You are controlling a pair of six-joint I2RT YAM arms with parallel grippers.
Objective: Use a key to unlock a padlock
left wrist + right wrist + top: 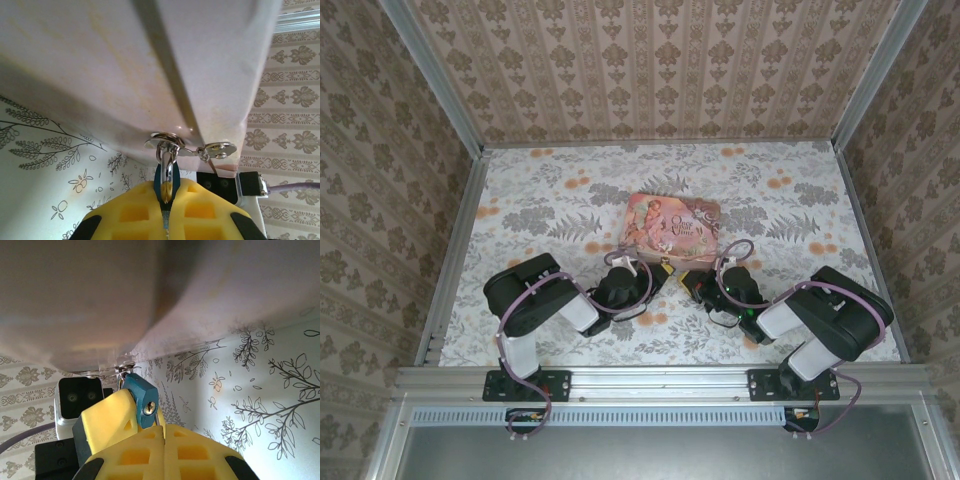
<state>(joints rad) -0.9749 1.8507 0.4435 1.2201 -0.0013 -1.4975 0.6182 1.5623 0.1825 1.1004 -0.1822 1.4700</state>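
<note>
Left gripper [165,197] clamped shut on padlock [141,396], steadying it w/ keyhole [149,409] facing right gripper [164,436]; shackle [168,162] hung in hasp [165,141] of pink tin [670,222]. Right gripper pinched shut just below; key prob. inside its grip, hidden.

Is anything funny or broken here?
Nothing looks broken or spilled. The padlock hangs on the pink tin's clasp, pinched in the left gripper, and its keyhole is empty.
</note>
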